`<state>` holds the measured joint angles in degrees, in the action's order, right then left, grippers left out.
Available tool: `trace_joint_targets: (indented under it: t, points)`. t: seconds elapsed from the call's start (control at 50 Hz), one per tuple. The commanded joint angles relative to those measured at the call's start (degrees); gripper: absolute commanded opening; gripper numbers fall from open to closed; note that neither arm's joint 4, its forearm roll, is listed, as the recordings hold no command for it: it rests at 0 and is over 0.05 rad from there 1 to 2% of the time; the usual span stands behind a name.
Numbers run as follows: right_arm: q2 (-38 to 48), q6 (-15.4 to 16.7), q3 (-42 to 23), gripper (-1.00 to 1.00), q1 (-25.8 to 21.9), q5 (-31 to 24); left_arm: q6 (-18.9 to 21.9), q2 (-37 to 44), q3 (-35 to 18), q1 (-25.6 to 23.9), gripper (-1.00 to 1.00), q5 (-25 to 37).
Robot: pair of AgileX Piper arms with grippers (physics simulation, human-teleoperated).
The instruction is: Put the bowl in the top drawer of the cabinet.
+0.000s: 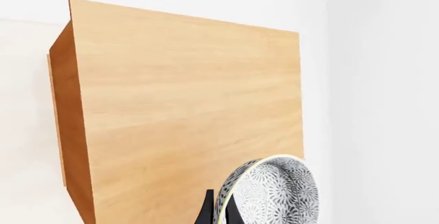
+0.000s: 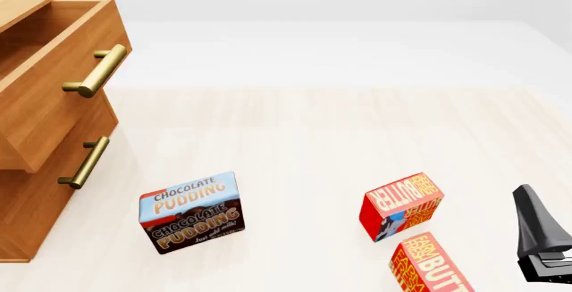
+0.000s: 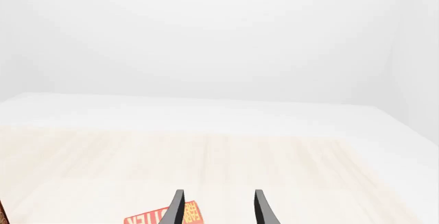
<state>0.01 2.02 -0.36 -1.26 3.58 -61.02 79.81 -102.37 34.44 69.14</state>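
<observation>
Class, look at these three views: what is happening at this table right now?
The left tool grips the patterned bowl by its rim, above the wooden cabinet. The top drawer already stands pulled out, with no bowl in it. The right tool is open and empty near the butter boxes. A pudding box sits on the table.

In the right wrist view the right gripper (image 3: 218, 207) shows as two slim fingers (image 3: 176, 208), dark charcoal to black, each tapering to a pointed tip, with a paler grey edge along the inner face. The front view gives the same gripper (image 2: 539, 238) as a matte dark-grey wedge, narrow at the tip and widening toward a blocky black base that carries fine light lines, perhaps ribs or slots. Of the left gripper (image 1: 218, 211) only black, angular finger parts show, plain and unmarked. No cables, screws or lettering can be made out.
</observation>
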Motion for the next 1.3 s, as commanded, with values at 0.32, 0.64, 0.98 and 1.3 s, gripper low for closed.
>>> trace_joint_targets:
  t: [0.32, 0.64, 0.98, 1.3]
  points:
    - [0.0, 0.0, 0.0, 1.00, 0.1, 0.0, 1.9, 4.9, -2.1, 3.2, -1.00, 0.7]
    - [0.0, -0.1, 0.0, 1.00, 0.2, 0.0, 3.1, 6.0, -1.6, 4.3, -1.00, 0.7]
    - [0.0, -0.1, 0.0, 1.00, 0.3, 0.1, 1.8, 5.3, 0.8, 3.9, -1.00, 0.3]
    - [0.0, 0.0, 0.0, 1.00, 0.3, 0.1, -0.3, 2.1, 4.4, 1.9, 1.00, 0.0]
